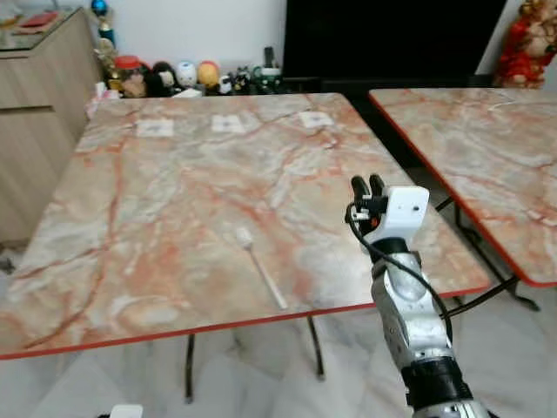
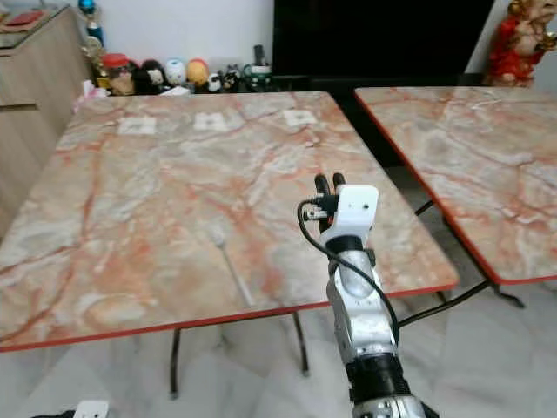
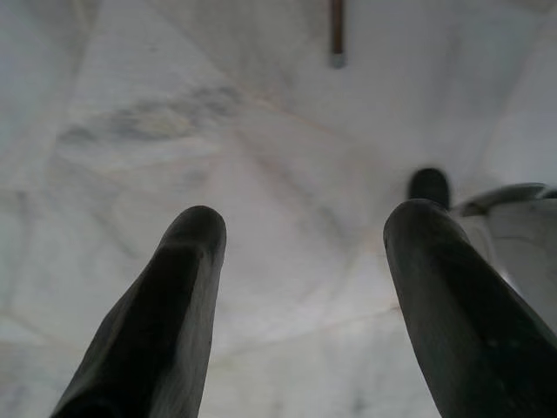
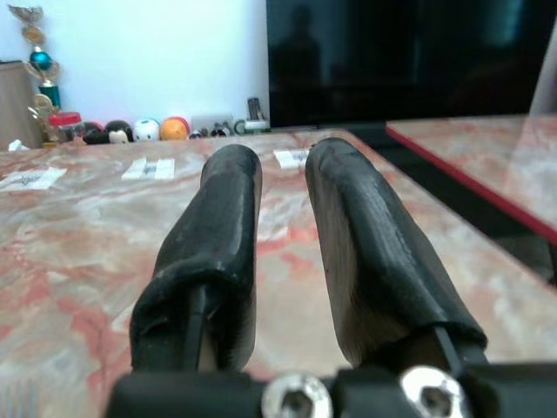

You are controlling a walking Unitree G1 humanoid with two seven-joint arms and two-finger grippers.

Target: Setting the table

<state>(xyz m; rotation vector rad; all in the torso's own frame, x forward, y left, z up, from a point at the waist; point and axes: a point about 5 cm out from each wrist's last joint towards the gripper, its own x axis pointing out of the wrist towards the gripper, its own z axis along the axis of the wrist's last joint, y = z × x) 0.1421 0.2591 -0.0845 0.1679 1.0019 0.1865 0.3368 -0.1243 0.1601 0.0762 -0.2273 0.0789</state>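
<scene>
Head views show the right gripper (image 1: 369, 185) raised over the marble table (image 1: 174, 200), well right of the fork (image 1: 261, 267) lying near its front edge. Right wrist view shows those fingers (image 4: 228, 228) nearly closed on nothing; left wrist view shows the left gripper (image 3: 305, 261) spread empty above the floor (image 3: 174, 113), moving. Judged step is reaching for the fork, which calls for opening and moving left.

We stand before a square table (image 1: 174, 218) with a pink-and-grey marble top and a red rim, on thin dark legs over a pale marble floor (image 1: 261, 383). A white plastic fork (image 1: 261, 267) lies flat on it toward five o'clock of the top's middle, prongs pointing away from us, near the front edge. Three small white cards (image 1: 228, 124) sit in a row along the far edge, at twelve o'clock. At three o'clock, a second matching table (image 1: 487, 157) stands close beside.
</scene>
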